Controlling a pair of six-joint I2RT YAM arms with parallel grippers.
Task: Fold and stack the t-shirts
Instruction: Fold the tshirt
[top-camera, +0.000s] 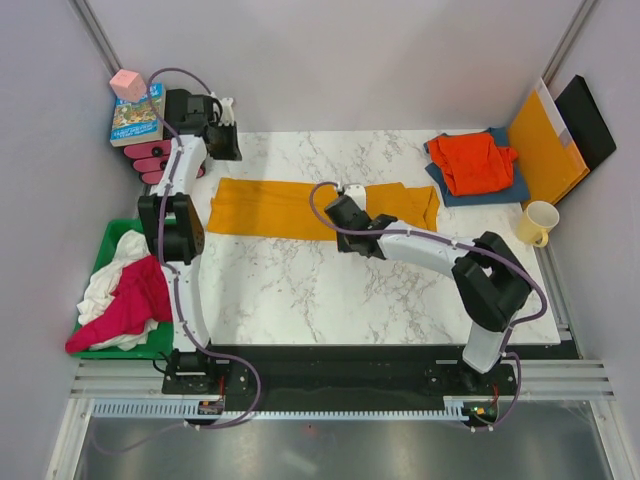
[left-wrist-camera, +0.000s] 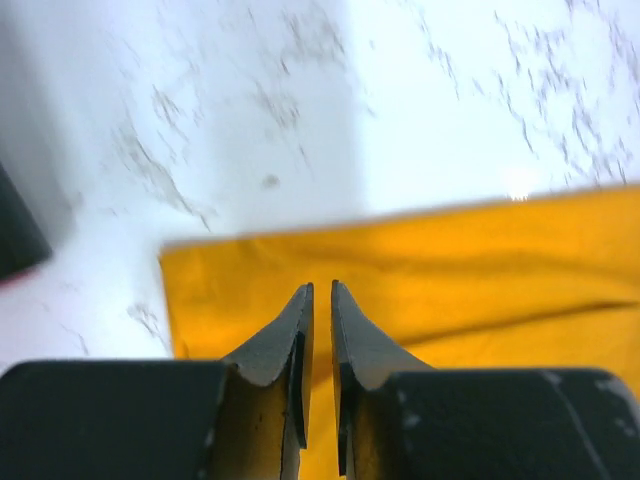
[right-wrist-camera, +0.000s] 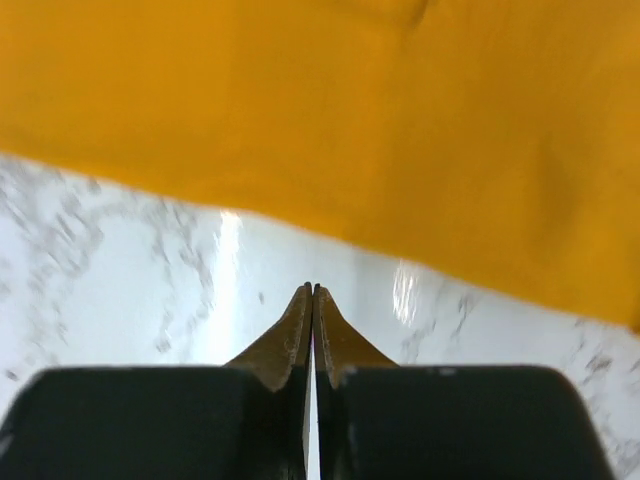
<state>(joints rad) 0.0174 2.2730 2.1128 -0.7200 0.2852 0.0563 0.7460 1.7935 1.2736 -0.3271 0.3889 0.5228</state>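
The mustard-yellow t-shirt (top-camera: 270, 208) lies flat as a long folded strip across the far half of the table (top-camera: 300, 290), running from near the far left corner toward the right edge. Treat it as light, soft cloth with no stiffness: it is likely to sag and drag when lifted at one point, and its stacked layers may slide apart. Take hold at the corners of one short end, pinching all layers together, rather than in the middle of the strip. The left arm extends along the left edge to the far left corner. The left gripper (left-wrist-camera: 321, 290) is poised over the strip's left end, with its jaws parted by a narrow slit and nothing between them. The right arm reaches diagonally from the near right corner to the table's centre. The right gripper (right-wrist-camera: 313, 290) is closed and empty, over bare marble just beside the strip's near edge. The red-orange t-shirt (top-camera: 472, 162) rests on the dark blue t-shirt (top-camera: 500, 188) at the far right corner. The magenta t-shirt (top-camera: 130, 300) and the white t-shirt (top-camera: 112, 268) lie crumpled in the green bin (top-camera: 110, 235) beyond the left edge.
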